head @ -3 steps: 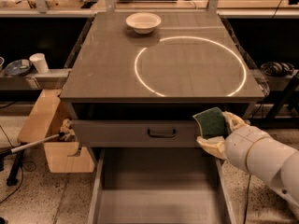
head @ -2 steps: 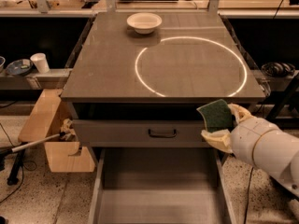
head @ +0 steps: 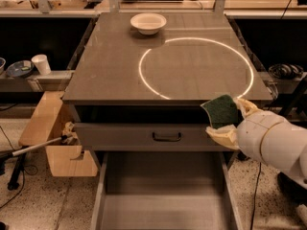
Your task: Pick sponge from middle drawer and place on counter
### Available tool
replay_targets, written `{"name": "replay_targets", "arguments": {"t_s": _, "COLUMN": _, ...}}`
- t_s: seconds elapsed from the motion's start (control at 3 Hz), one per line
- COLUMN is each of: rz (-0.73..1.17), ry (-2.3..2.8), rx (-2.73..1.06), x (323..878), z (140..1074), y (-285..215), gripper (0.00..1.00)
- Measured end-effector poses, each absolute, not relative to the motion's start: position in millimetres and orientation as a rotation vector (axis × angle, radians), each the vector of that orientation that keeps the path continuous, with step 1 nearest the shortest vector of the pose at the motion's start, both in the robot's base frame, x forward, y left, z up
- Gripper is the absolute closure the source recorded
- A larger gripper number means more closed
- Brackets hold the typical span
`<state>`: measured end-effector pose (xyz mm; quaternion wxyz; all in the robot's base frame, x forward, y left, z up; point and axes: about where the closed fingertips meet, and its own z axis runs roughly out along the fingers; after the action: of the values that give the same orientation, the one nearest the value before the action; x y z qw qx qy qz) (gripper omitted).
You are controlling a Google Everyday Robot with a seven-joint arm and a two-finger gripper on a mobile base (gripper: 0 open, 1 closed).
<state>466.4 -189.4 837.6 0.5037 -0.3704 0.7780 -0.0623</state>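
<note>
The sponge (head: 221, 111) shows its dark green face and is held in the air at the counter's front right edge. My gripper (head: 229, 120) is shut on it, one pale finger above right and one below, with the white arm trailing off to the lower right. The counter (head: 120, 66) is a grey-brown top with a bright white ring on it. Below it the middle drawer (head: 163, 195) is pulled out, and its bare grey floor holds nothing.
A white bowl (head: 148, 23) sits at the back of the counter. A shut drawer front with a black handle (head: 167, 137) lies under the counter. To the left stand a wooden box (head: 53, 133), a white cup (head: 41, 63) and a bowl (head: 18, 69) on a shelf.
My gripper has risen with the sponge and shifted slightly right, bringing the sponge from in front of the drawer face up to the counter's front edge.
</note>
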Motion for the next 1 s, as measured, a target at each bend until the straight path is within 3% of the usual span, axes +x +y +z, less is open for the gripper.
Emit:
{"name": "replay_targets", "arguments": {"t_s": 0.67, "rz": -0.155, "ry": 1.848, "rx": -0.944, "x": 474, "z": 854, "y": -176, "gripper": 1.00}}
{"name": "replay_targets", "arguments": {"t_s": 1.0, "rz": -0.157, "ry": 1.792, "rx": -0.975, "x": 504, "z": 859, "y": -167, "gripper": 1.00}}
